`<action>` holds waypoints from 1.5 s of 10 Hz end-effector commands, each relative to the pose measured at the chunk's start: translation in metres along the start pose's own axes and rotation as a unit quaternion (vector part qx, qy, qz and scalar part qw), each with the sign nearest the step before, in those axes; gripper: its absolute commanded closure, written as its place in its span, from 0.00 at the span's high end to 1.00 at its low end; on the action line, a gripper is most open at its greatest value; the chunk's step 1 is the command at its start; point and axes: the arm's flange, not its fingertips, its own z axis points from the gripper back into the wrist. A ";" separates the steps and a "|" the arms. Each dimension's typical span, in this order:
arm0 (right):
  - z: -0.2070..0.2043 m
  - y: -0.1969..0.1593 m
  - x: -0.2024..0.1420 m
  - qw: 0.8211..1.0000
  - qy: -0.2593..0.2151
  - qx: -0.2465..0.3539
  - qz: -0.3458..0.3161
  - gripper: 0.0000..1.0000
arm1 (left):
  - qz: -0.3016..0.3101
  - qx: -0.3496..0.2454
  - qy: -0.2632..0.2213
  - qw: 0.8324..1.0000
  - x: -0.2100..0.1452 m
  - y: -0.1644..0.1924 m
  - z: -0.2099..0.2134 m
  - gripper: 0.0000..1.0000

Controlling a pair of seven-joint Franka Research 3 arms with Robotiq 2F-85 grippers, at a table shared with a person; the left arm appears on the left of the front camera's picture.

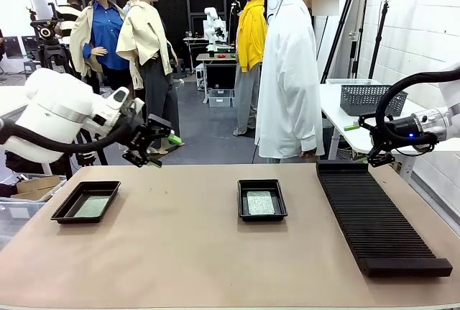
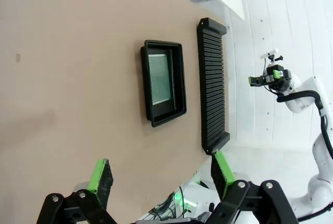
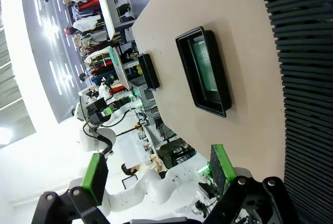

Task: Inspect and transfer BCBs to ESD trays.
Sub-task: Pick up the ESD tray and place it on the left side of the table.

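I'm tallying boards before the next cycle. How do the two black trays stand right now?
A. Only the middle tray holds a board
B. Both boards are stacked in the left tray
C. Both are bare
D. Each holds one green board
D: the left tray and the middle tray each hold one flat green board.

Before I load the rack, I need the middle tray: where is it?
In the front view, the middle ESD tray sits near the table's centre, a BCB inside, just left of the long ribbed rack.
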 end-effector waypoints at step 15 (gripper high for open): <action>-0.001 0.000 0.001 1.000 -0.004 -0.002 -0.004 1.00 | -0.043 0.216 0.077 0.972 0.012 -0.085 -0.205 1.00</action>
